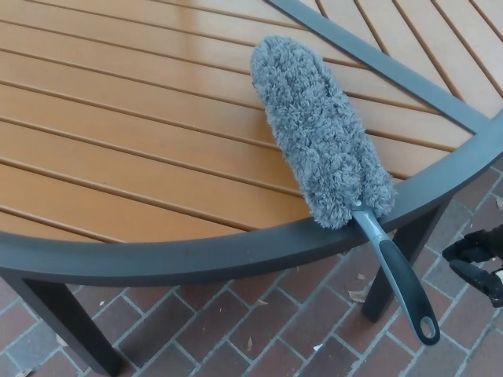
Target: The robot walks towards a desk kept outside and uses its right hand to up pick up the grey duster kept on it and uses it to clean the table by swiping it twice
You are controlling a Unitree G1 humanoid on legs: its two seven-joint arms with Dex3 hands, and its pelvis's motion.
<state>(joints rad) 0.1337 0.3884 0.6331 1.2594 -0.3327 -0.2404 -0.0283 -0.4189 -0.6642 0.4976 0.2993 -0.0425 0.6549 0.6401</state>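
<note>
A grey fluffy duster (322,129) lies on the round table of orange wooden slats with a dark grey metal rim (196,255). Its fluffy head rests on the slats near the table's right edge. Its grey and black handle (401,283) sticks out past the rim, over the brick paving. My right hand (479,263) shows at the picture's right edge, to the right of the handle, apart from it, its black fingers spread with nothing in them. My left hand does not show.
A dark metal crossbar (385,59) runs across the tabletop at the upper right. Table legs (67,322) stand at lower left and under the rim by the handle. Reddish brick paving (259,330) with a few dry leaves lies below.
</note>
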